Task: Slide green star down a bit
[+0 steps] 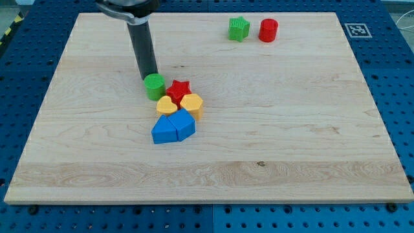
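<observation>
Overhead, my tip (149,77) touches the green cylinder (154,86) on a pale wooden board (291,129) over blue pegboard (26,77).

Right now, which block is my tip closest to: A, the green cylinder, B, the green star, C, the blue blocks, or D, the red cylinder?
A: my tip sits just above the green cylinder in the cluster, while the green star lies far off at the view's top right beside the red cylinder.

wood board (291,142), green star (239,29), 7 other blks
</observation>
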